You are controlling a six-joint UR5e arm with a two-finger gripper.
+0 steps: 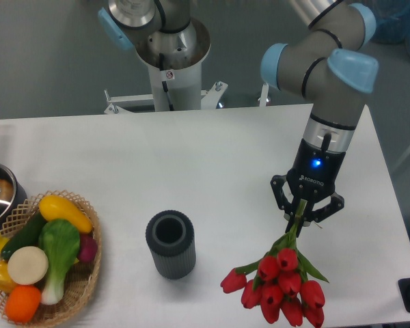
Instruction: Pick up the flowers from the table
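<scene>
1. In the camera view, your gripper (303, 220) pinches the stems of the red tulips (281, 285).
2. The tulips hang low over the white table (212, 164), right of the dark ribbed vase (170, 244).
3. You look mid-lift, so raise them gently and hold tight.

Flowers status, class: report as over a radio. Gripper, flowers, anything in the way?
Gripper shut on the flowers' stems. Blooms hang below, by the table's front edge. Dark ribbed cylinder stands to their left, apart. Nothing blocking.
</scene>
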